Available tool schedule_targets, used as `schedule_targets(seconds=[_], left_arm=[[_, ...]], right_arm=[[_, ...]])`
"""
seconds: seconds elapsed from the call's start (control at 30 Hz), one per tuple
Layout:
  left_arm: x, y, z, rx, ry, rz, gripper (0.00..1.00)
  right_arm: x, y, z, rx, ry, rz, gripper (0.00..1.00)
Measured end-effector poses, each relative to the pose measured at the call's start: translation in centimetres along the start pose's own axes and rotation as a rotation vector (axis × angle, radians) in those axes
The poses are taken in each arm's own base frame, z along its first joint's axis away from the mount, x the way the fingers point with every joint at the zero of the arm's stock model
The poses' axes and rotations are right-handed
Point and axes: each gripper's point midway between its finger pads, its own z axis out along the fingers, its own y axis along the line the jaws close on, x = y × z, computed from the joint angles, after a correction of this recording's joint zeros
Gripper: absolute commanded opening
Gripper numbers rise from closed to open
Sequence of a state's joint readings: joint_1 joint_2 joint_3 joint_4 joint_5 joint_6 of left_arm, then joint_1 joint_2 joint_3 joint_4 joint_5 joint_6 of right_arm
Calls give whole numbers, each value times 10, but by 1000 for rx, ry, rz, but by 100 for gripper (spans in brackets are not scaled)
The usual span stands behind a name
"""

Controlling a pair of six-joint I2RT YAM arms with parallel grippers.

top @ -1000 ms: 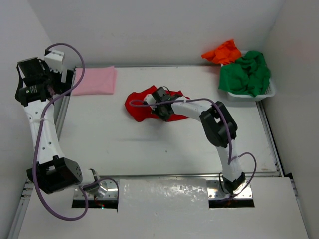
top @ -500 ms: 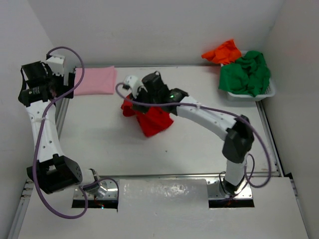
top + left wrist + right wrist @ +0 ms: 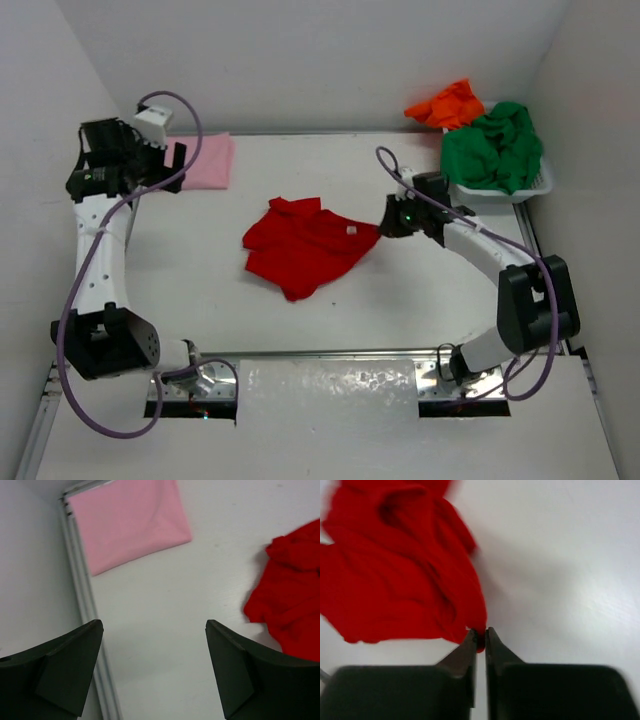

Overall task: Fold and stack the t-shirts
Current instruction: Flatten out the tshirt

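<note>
A bright red t-shirt (image 3: pixel 305 243) lies rumpled and partly spread in the middle of the table. My right gripper (image 3: pixel 480 632) is shut on the red t-shirt's right edge (image 3: pixel 479 622), at its right end in the top view (image 3: pixel 388 222). A light pink t-shirt (image 3: pixel 205 160) lies folded flat at the back left, also in the left wrist view (image 3: pixel 130 522). My left gripper (image 3: pixel 152 670) hangs open above the pink t-shirt's edge, holding nothing. Green (image 3: pixel 492 145) and orange (image 3: pixel 447 103) t-shirts lie bunched in the basket.
The white mesh basket (image 3: pixel 530 190) stands at the back right corner against the wall. A metal rail (image 3: pixel 85 610) runs along the table's left edge, close to my left fingers. White walls close in on the left, back and right.
My right gripper has pulled the red t-shirt's edge to the right, spreading the cloth out. The left arm swung right, over the pink t-shirt's edge, its jaws narrowing slightly.
</note>
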State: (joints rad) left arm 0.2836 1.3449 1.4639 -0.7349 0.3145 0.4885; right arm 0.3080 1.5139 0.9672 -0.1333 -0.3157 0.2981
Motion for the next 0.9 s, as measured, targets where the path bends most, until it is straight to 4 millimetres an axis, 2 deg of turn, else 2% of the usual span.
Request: schedule_targets(seconds=[0.03, 0.07, 0.1, 0.13, 0.2, 0.23, 0.27, 0.3, 0.33, 0.37, 0.43, 0.47, 0.5, 0.53, 0.57, 0.63, 0.67, 0.77, 0.83, 0.9], left_arm=[[-2, -12, 4, 31, -2, 17, 82], [-3, -25, 8, 63, -2, 36, 82], [-2, -37, 12, 92, 2, 50, 81], [-1, -49, 15, 124, 6, 63, 81], [2, -66, 20, 174, 19, 87, 80], [4, -72, 22, 190, 28, 94, 80], [6, -74, 25, 200, 37, 102, 80], [9, -75, 26, 204, 46, 105, 81], [12, -76, 27, 206, 54, 106, 81], [17, -77, 29, 209, 64, 106, 81], [28, -77, 32, 205, 92, 96, 82], [35, -75, 34, 198, 108, 84, 82], [43, -74, 36, 194, 126, 71, 82], [52, -70, 37, 184, 144, 46, 82], [60, -64, 38, 171, 160, 18, 82], [76, -44, 36, 119, 190, -48, 82], [83, -32, 34, 85, 201, -77, 82], [101, -3, 28, -15, 231, -123, 82], [110, -1, 25, -31, 252, -129, 82], [115, -5, 24, -23, 265, -130, 82]], right_arm=[[24, -22, -4, 61, 55, 54, 36], [39, -44, -10, 113, 88, 116, 47], [46, -72, -21, 180, 100, 193, 66], [47, -103, -33, 253, 85, 271, 70], [41, -152, -56, 394, 56, 350, 74], [33, -166, -65, 452, 47, 352, 73], [23, -168, -67, 491, 45, 304, 73], [11, -156, -62, 493, 45, 235, 71], [-5, -132, -50, 476, 43, 132, 56], [-18, -98, -35, 420, 37, 21, 42], [-35, -8, -4, 253, 16, -201, 10], [-34, 45, 11, 153, 12, -310, 8], [-29, 85, 20, 77, 15, -388, 14], [-18, 124, 30, 6, 34, -464, 27], [-8, 156, 40, -51, 49, -521, 52], [15, 206, 65, -134, 100, -631, 65], [25, 224, 80, -162, 121, -675, 74], [57, 253, 122, -189, 202, -765, 74], [71, 259, 151, -166, 248, -786, 72], [80, 253, 179, -117, 280, -797, 69]])
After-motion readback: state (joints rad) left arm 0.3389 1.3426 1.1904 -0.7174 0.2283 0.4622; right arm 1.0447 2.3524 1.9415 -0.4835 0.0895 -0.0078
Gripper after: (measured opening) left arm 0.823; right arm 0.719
